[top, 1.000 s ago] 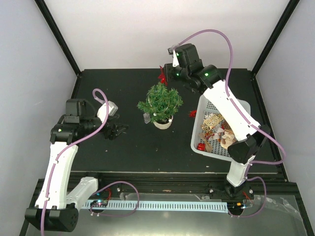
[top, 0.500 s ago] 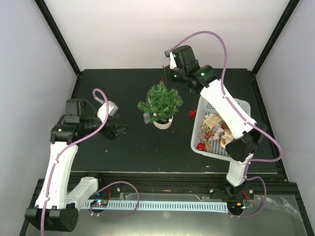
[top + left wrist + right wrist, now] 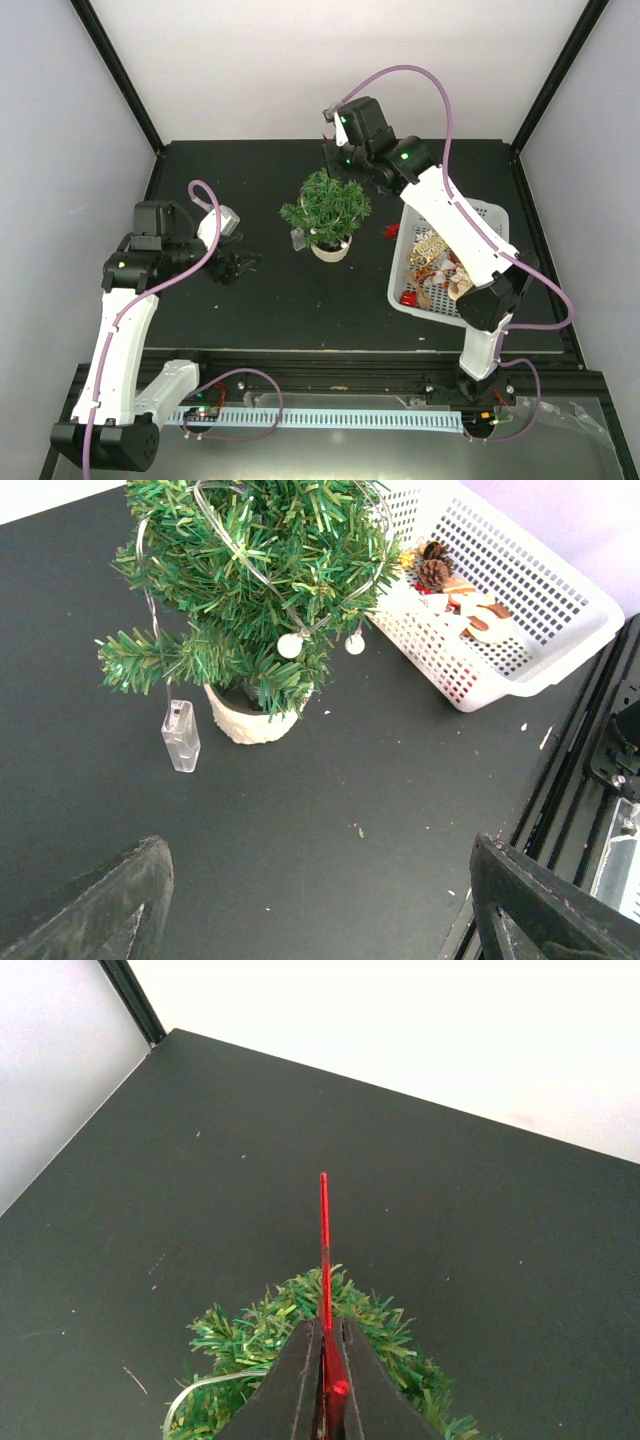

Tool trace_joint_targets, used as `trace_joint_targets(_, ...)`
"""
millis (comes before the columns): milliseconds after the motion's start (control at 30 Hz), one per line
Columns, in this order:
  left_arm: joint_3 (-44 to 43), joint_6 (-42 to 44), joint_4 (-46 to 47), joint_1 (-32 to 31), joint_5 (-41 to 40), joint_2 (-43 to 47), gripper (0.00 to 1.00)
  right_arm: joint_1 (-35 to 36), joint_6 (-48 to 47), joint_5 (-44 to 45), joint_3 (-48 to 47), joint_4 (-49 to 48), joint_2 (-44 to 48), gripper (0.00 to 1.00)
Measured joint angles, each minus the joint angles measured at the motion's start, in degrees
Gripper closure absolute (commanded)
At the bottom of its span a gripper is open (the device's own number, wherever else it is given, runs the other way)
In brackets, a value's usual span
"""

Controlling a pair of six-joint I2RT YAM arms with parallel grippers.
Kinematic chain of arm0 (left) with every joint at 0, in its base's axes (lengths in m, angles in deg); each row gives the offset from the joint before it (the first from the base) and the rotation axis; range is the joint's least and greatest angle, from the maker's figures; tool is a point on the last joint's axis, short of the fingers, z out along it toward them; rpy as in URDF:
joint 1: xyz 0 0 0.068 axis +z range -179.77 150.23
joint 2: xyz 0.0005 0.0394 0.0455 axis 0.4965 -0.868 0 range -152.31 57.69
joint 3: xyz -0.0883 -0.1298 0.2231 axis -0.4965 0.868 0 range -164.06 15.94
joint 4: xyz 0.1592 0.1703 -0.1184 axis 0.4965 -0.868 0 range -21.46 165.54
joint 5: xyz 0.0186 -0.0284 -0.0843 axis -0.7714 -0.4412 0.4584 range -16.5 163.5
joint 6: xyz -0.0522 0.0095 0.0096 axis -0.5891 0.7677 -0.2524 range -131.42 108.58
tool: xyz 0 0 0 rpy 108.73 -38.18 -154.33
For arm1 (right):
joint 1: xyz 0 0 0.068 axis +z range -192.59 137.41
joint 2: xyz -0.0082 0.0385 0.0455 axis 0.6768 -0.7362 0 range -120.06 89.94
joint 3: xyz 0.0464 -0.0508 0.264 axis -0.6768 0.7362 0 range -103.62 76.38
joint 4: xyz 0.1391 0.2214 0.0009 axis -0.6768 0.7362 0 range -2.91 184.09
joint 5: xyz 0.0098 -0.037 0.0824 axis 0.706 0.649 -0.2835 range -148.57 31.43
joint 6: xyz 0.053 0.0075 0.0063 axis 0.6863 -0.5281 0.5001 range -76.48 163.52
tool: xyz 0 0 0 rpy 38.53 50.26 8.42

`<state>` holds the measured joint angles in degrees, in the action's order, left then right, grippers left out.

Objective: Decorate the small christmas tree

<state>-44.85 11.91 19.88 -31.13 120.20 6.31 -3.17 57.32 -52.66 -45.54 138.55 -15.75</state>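
**Red ornament pinched just beyond the tree**

Starting at the left with the left gripper [image 3: 238, 266]: spread wide, holding nothing, hanging high over the black table [image 3: 200, 170], well apart from everything else. From its wrist camera, shows both dark fingers [image 3: 100, 910] at the bottom corners, with bare table between them.

Moving right to the small christmas tree [image 3: 327, 205], near the middle of the table: upright in a white pot [image 3: 331, 250], wound with a thin wire [image 3: 240, 555] carrying two white balls [image 3: 290, 645]. Just left of the pot, a small clear box [image 3: 180, 735] hanging on that wire, its lower end at the table or close to it; cannot tell whether touching.

Above and just beyond the tree's far side, the right gripper [image 3: 327, 1328]: pinched narrow on a thin red ornament [image 3: 324, 1250], seen edge-on, sticking out past the fingertips, with green branches below.

Right of the tree, a small red piece [image 3: 391, 231] lying on the table, just beside the white basket [image 3: 540, 665]. Further right, inside the basket: a pinecone [image 3: 433, 573] among other ornaments, red, gold and pale, heaped together.
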Motion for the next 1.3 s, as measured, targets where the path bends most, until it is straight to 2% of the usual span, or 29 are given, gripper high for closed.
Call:
trace_joint_targets(300, 0.0, 0.0, 0.0, 0.0, 0.0, 0.0, 0.18, 2.6, -1.0, 3.3, -0.2, 1.1, -0.5, 0.93)
trace_joint_targets(800, 0.0, 0.0, 0.0, 0.0, 0.0, 0.9, 0.18, 2.9, -1.5, 5.5, -0.4, 1.7, -1.0, 0.91)
trace_joint_targets(1300, 0.3, 0.0, 0.2, 0.0, 0.0, 1.3, 0.18, 2.9, -1.4, 5.0, -1.2, 2.7, -1.0, 0.66)
